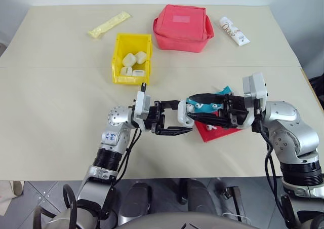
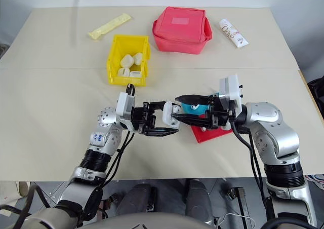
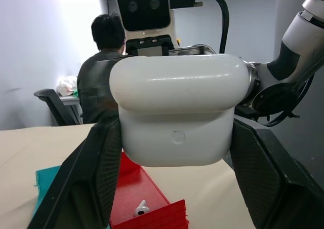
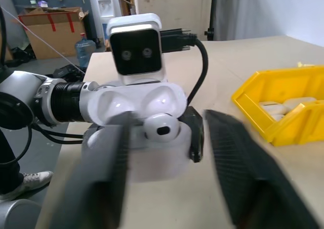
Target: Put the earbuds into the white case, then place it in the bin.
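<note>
Seating the earbud fully is the step in hand, judged from the layout. Near the lower centre of the left eye view, the left gripper [image 1: 174,123] is clamped on the small glossy white rounded charging case [image 3: 178,118], its two black fingers [image 3: 91,178] pressing the case's opposite sides. The hinged lid stands open. In the right wrist view, one tiny glossy white earbud [image 4: 161,126] sits on top of the open case, apparently not pushed home. The right gripper [image 4: 167,163] has its jaws spread apart, both in front of the open case, gripping nothing.

Procedure, as a judgement:
1. Hold the case level with the left gripper; any tilt could let the loose earbud slide out.
2. Press the earbud down with one right fingertip, not both, so that the case is not pried from the left grip.
3. Confirm that the earbud sits flush before closing the lid.

Just beyond the grippers, a shallow red plastic tray [image 3: 139,188] lies on the beige table [image 1: 61,112] and holds a second small white earbud [image 3: 140,208]; a teal tray [image 1: 224,91] lies against it. This earbud must be collected next.

Farther off, in the upper centre-left, the bright yellow rectangular plastic bin [image 1: 117,54] holds several off-white cases. The red fabric pouch [image 1: 182,27] stands to the right of it.
</note>
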Motion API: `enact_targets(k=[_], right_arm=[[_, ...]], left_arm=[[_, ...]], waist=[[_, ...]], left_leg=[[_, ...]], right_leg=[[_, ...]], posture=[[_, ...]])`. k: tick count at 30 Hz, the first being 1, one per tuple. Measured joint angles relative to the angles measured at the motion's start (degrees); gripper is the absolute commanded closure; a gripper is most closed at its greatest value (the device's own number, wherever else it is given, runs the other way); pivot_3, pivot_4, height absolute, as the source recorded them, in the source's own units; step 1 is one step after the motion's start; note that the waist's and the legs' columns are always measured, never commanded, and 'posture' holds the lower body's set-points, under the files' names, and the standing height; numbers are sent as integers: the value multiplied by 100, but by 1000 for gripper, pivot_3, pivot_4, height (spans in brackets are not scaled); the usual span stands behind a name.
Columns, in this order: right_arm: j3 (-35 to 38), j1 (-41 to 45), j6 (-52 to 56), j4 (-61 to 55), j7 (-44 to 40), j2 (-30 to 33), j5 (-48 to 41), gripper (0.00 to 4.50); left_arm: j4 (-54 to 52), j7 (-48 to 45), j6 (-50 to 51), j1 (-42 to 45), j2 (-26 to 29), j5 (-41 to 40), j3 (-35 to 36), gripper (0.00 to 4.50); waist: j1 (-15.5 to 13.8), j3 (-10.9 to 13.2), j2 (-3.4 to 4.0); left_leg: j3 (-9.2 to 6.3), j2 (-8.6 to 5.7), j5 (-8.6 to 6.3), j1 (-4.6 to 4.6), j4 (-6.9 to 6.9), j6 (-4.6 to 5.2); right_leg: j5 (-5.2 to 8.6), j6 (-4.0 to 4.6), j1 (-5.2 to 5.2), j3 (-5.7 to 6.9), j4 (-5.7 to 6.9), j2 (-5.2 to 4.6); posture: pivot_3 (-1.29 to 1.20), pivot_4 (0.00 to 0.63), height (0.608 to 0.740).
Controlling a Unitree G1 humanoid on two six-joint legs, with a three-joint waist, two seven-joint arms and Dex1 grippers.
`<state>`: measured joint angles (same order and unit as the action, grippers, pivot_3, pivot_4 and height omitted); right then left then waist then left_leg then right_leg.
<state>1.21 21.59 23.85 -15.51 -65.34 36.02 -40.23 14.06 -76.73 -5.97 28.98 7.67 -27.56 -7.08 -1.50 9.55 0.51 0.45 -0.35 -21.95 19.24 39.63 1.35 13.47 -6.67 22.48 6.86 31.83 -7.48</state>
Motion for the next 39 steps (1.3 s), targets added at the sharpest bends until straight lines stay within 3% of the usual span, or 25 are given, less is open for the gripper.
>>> enact_targets(k=[3, 9, 15, 22, 31, 35, 39], right_arm=[[2, 28, 80, -31, 44, 135, 6, 15], [227, 21, 282, -236, 241, 362, -22, 15], [1060, -628, 632, -626, 391, 1016, -198, 15], [2601, -2519, 747, -725, 424, 1579, 29, 15], [4410, -4603, 778, -1005, 137, 1531, 257, 15], [4450, -4635, 819, -1030, 208, 1531, 256, 15], [3802, -3737, 892, -889, 276, 2062, 315, 15]], left_arm=[[47, -23, -33, 17, -3, 0, 2, 1706], [269, -38, -98, 163, 17, 0, 62, 1706], [570, -25, -229, 225, 160, 6, 298, 1706], [745, 40, -327, 277, 357, 43, 500, 1706], [745, 125, -332, 69, 750, 37, 853, 1706], [725, 178, -332, 24, 833, 38, 903, 1706], [685, 275, -335, -1, 869, 38, 943, 1706]], waist=[[-3, 0, 0], [-9, 0, 0], [-18, 1, -2], [-116, 2, -2], [-157, 1, -1], [-142, 1, -1], [-94, 1, 0]], left_leg=[[-1, 0, 0, 1, 0, 0], [-1, -1, -1, 2, 0, 1], [-2, 1, -3, 6, -1, 2], [4, 0, -6, 5, -1, 7], [11, 5, -17, -2, -4, 8], [12, 7, -18, -3, -6, 7], [16, 7, -19, -5, -7, 6]], right_leg=[[0, 0, 0, 0, -1, -1], [0, 0, 0, 1, -4, -1], [0, 0, -1, 1, -10, -4], [-2, -4, -3, 0, -16, -1], [-1, -2, 0, -47, -30, -6], [0, 0, 1, -59, -31, -8], [2, 3, 5, -65, -29, -9]], posture=[[0, 150, 740], [0, 150, 740], [0, 150, 740], [0, 150, 740], [0, 150, 740], [0, 150, 740], [0, 150, 740]])
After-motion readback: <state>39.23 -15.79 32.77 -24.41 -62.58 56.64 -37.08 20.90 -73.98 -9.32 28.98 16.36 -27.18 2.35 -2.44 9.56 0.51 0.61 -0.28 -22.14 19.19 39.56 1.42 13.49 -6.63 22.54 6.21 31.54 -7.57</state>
